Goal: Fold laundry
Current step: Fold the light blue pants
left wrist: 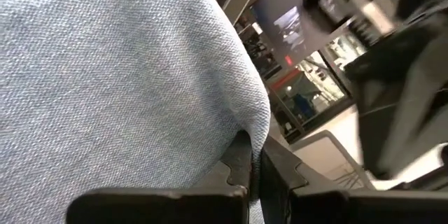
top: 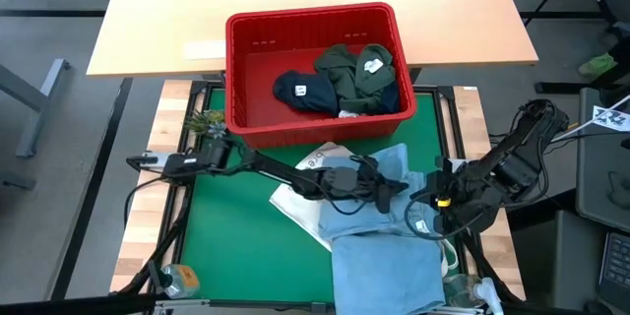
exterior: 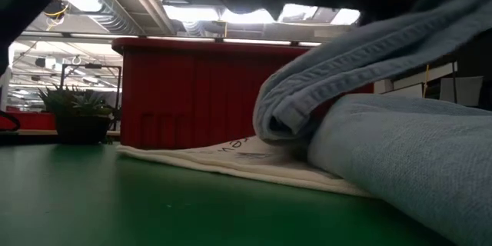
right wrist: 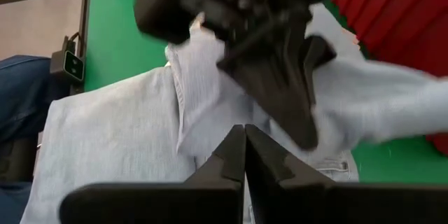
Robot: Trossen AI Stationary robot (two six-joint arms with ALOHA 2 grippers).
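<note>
The left pincer (top: 394,189) is clenching a raised fold of the light blue shirt (top: 384,256) lying on the green counter (top: 236,246); the right pincer (top: 430,200), beside it, is shut on nothing above the same cloth. Being soft and limp, it is likely best gripped along edges

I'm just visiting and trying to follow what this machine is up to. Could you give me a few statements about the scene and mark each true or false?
1. The red basket holds dark clothes. True.
2. The left gripper is shut on the light blue garment. True.
3. The light blue garment lies inside the basket. False: it lies on the green mat, in front of the basket.
4. The right gripper is wide open. False: its fingers are shut.
5. A small plant stands beside the basket. True.
</note>
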